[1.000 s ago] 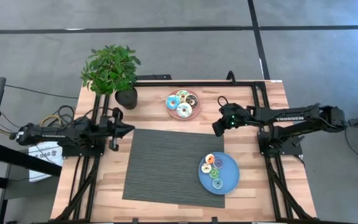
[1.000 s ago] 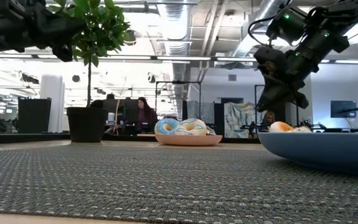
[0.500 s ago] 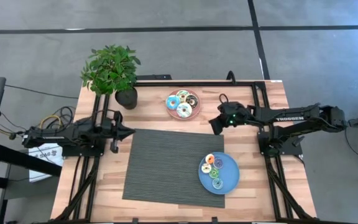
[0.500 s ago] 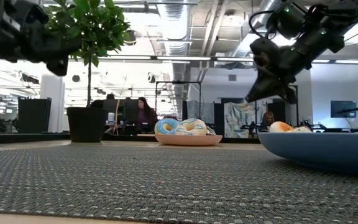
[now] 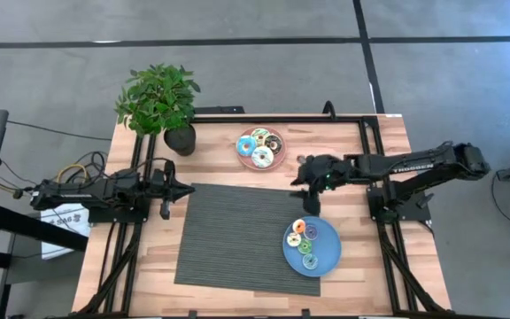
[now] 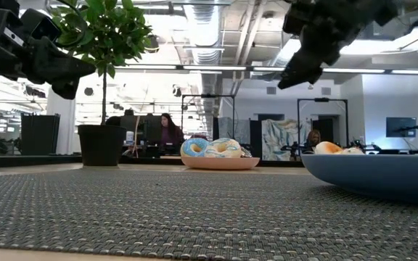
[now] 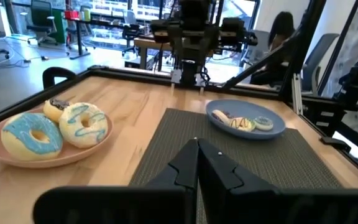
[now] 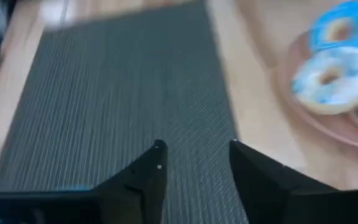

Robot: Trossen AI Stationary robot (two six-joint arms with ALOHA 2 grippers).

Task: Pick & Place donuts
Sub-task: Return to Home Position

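Four larger donuts, cyan (image 5: 246,146), white (image 5: 262,158), brown and cream with green, lie on a pink plate (image 5: 277,161) at the table's far middle. Several small donuts (image 5: 306,245) lie on a blue plate (image 5: 330,252) at the near right. My right gripper (image 8: 196,149) hangs open and holds nothing, high above the mat's far right corner between the two plates (image 5: 298,182). The pink plate's donuts (image 8: 328,81) show beyond its fingers. My left gripper (image 5: 188,189) is shut and holds nothing, pointing level at the mat's left edge.
A dark ribbed mat (image 5: 237,235) covers the table's middle. A potted plant (image 5: 159,102) stands at the far left corner. Black frame rails (image 5: 361,120) run along the far and side edges. People sit in the room beyond the table (image 6: 167,134).
My right gripper has risen and swung toward the table's left, from beside the pink plate out over the mat's far right corner, rolling as it went. My left gripper has sunk a little and tipped to level.
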